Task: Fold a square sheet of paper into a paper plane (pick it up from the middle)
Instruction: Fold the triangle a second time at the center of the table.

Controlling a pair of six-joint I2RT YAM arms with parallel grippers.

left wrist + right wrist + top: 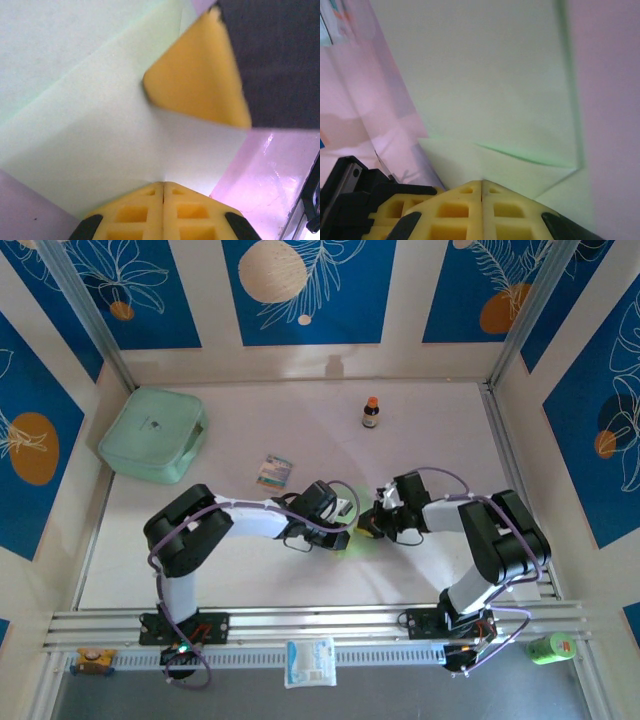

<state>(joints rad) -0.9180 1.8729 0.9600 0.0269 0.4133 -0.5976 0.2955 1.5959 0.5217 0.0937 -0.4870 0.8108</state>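
The square sheet of paper (90, 130) is pale lime-green and lies on the table with fold creases and a turned-over flap (520, 172). In the top view a sliver of the sheet (350, 542) peeks out under the two grippers, which meet at the table's middle. My left gripper (163, 184) is shut, its yellow tips resting on the paper. My right gripper (481, 181) is shut too, its tips touching the folded flap. The right gripper's yellow fingertip (200, 80) presses on the sheet opposite the left one. From above, the left gripper (350, 520) and right gripper (369, 526) nearly touch.
A mint-green plastic box (153, 433) stands at the back left. A small striped packet (274, 471) lies just behind the left arm. A brown bottle with an orange cap (371, 413) stands at the back centre. A white packet (310, 661) lies on the front rail.
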